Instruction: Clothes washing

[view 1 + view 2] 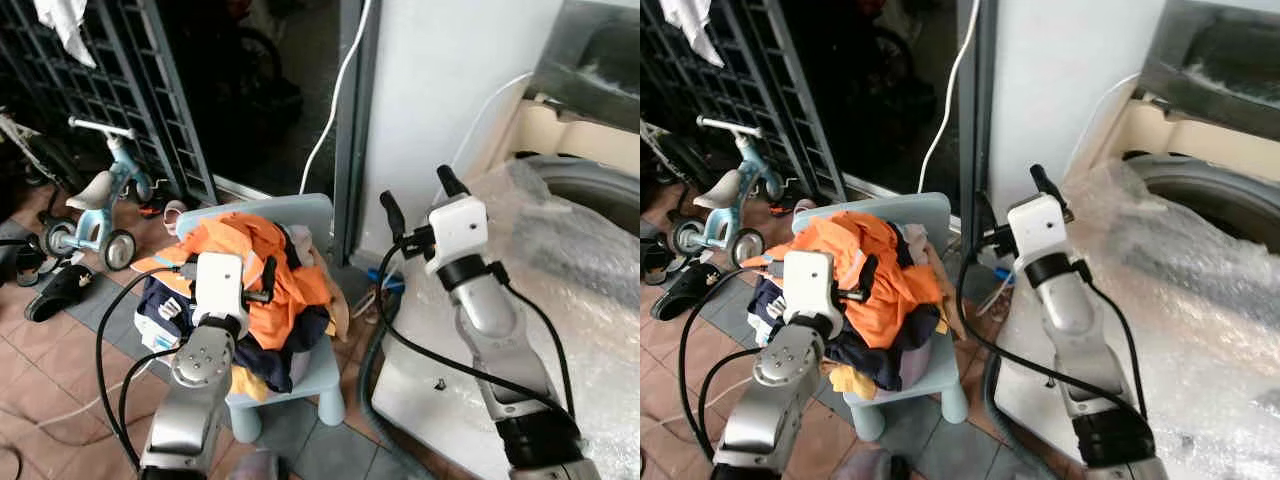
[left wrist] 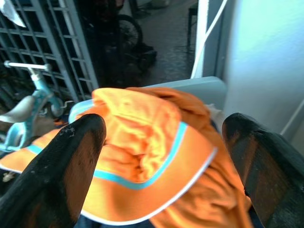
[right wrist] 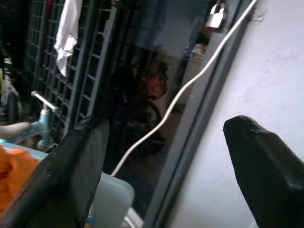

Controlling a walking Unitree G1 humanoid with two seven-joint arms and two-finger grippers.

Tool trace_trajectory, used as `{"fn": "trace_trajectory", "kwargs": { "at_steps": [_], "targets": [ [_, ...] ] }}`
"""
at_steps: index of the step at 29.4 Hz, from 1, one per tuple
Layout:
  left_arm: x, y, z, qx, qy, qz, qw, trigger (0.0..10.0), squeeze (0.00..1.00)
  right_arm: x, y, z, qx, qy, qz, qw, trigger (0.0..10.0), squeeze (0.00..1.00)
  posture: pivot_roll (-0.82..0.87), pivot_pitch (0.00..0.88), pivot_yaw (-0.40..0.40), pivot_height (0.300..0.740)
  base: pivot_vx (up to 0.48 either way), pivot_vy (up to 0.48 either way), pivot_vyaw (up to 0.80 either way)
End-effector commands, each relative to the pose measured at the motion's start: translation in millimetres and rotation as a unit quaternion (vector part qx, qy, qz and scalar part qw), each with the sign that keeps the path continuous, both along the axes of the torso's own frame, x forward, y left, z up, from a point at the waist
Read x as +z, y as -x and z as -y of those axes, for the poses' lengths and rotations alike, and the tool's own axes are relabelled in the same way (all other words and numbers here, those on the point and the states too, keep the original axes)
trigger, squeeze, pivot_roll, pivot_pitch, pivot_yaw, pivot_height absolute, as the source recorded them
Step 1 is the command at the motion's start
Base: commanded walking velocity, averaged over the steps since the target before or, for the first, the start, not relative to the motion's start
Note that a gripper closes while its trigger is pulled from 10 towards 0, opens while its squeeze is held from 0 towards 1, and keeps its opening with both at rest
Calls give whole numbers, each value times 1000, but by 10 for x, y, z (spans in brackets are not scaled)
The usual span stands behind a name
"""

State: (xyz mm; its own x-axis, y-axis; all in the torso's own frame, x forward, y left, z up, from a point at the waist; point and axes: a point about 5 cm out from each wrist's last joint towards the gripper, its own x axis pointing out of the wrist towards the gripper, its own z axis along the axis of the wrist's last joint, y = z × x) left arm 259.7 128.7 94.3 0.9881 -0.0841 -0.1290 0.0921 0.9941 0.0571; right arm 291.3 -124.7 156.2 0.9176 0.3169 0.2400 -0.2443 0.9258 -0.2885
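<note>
1. The orange garment [image 1: 262, 268] is soft, matt cloth, crumpled, with a smooth light-blue trim.
2. The chair [image 1: 300, 375] under it looks like smooth, pale-blue plastic.
3. Crinkled, glossy clear plastic wrap [image 1: 560, 270] covers the washing machine.
4. The floor tiles [image 1: 40, 370] are matt, reddish and rough-looking.
5. The gate [image 1: 150, 90] is dark painted metal.

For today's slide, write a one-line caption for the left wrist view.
Open left gripper poised over an orange garment heaped on a pale blue chair, a child's bike behind.
</note>
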Motion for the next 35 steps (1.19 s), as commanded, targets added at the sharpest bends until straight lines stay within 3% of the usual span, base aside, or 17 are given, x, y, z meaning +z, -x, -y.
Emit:
{"fn": "trace_trajectory", "kwargs": {
  "at_steps": [1, 7, 8, 13, 21, 26, 31, 35],
  "targets": [
    [26, -18, 30, -7, 5, 2, 1000, 10000, 0, -75, 51, -50, 14, -8, -27, 999, 10000, 1000, -67, 0, 57, 740, 0, 480, 800],
    [23, -14, 23, 0, 1, 2, 1000, 10000, 0, -194, 123, -130, 25, -14, -63, 998, 10000, 1000, -62, 0, 52, 740, 0, 480, 430],
    [20, -13, 17, 3, -1, 0, 1000, 10000, 0, -222, 125, -136, 29, -21, -76, 996, 10000, 0, -62, 0, 51, 740, 0, 259, 0],
    [9, -16, 0, 10, 2, -3, 1000, 10000, 0, -399, 135, -121, 28, -72, -154, 985, 10000, 0, -64, 0, 52, 740, 0, 52, 0],
    [43, -8, -52, 33, -22, 13, 999, 10000, 0, -438, 115, -96, -2, -81, -176, 981, 10000, 0, -60, 0, 51, 740, 0, 0, 0],
    [39, -16, -304, 96, -52, 14, 994, 10000, 0, -484, 49, -135, -8, -94, -188, 978, 10000, 0, -43, 0, 50, 740, 0, 0, 0],
    [12, 32, -452, 102, -70, 5, 992, 10000, 0, -540, 10, -184, 44, -93, -221, 970, 10000, 0, -17, 3, 56, 740, 0, 0, 0],
    [-7, 88, -484, 99, -66, -1, 993, 10000, 0, -543, -157, -255, 60, -50, -215, 973, 10000, 0, 6, 13, 43, 740, 0, 0, 744]
  ]
}}
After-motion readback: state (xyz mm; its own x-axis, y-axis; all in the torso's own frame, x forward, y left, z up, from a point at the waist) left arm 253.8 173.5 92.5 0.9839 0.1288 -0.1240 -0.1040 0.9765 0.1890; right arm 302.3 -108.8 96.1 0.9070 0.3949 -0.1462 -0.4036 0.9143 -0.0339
